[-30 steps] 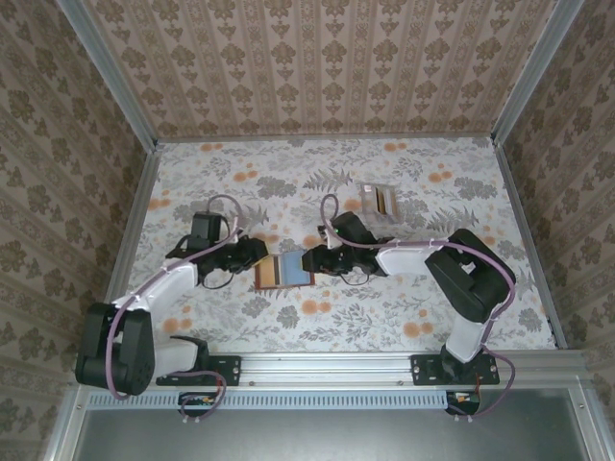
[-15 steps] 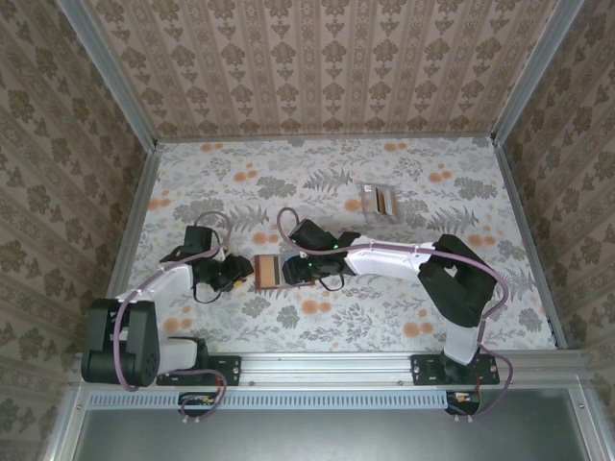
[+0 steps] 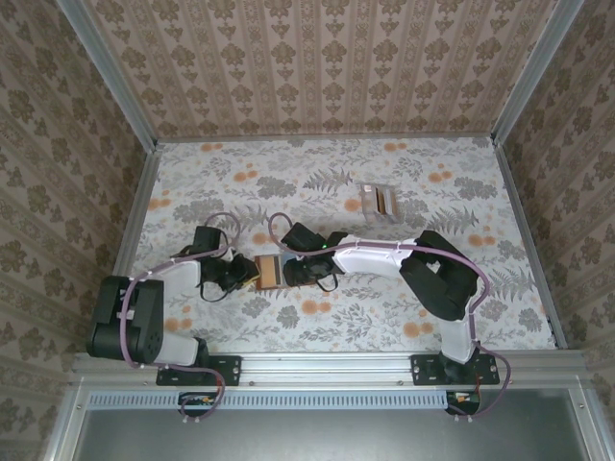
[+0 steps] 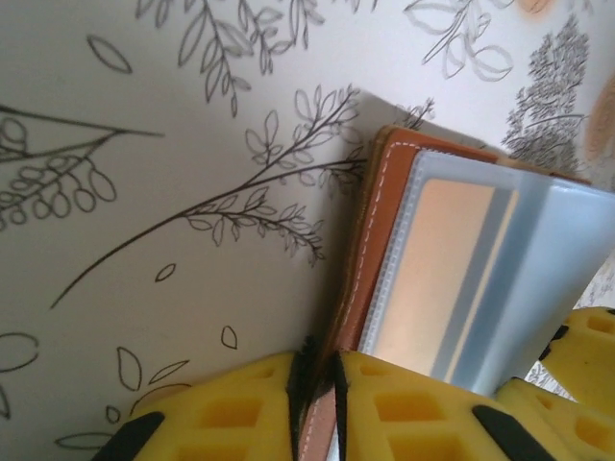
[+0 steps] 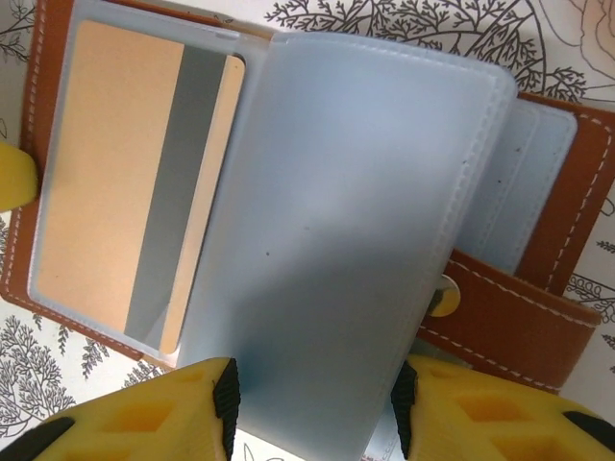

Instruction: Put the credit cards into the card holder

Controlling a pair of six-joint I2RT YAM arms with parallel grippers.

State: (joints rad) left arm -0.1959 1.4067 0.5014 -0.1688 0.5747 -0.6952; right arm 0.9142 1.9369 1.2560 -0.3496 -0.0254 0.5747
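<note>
While its stitched brown leather edge is pinched in the yellow foam pads [image 4: 221, 413] of the left gripper [image 4: 315, 375], the card holder [image 4: 367, 240] lies open, a tan, grey-striped card [image 5: 106, 163] pocketed inside. The right gripper [image 5: 314, 408] flanks its frosted plastic sleeve [image 5: 356, 192], grip unclear, above floral cloth [image 4: 144, 115].

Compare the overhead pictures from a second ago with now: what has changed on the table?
The reddish-brown leather card holder stayed about where it was; the left gripper came down and the right gripper turned, flanking it. The pale flat rectangular cards far right stayed put.
</note>
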